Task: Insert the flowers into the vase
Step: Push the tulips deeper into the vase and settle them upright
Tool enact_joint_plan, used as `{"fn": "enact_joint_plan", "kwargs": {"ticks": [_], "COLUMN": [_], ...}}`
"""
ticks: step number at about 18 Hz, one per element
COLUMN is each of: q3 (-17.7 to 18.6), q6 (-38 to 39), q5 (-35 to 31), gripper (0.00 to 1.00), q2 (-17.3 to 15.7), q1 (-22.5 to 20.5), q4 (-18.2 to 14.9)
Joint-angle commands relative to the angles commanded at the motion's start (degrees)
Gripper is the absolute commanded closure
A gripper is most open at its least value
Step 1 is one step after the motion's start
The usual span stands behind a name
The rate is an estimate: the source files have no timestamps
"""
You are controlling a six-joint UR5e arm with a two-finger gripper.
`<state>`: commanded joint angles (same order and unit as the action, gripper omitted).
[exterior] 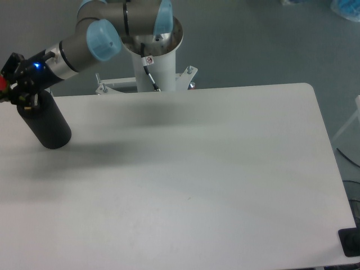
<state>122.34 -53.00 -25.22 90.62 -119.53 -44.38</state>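
Tool (19, 97) right over black vase (48, 126) mouth, far left of table (197, 169).

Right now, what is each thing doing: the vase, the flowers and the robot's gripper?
Matte black cylinder vase: standing on the white table, leaning in the picture.
Red flowers: only a red speck shows at the gripper.
Black two-finger gripper: at the vase's mouth; open or shut unclear.

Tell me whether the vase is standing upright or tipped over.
Upright: the vase rests on its base on the table, mouth up under the gripper.
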Motion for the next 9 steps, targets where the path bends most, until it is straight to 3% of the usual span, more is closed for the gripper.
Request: {"fn": "enact_joint_plan", "kwargs": {"ticks": [9], "q3": [0.9], "q6": [-0.1], "q5": [0.0], "gripper": [0.61], "q2": [-0.3], "q1": [0.0], "q4": [0.1]}}
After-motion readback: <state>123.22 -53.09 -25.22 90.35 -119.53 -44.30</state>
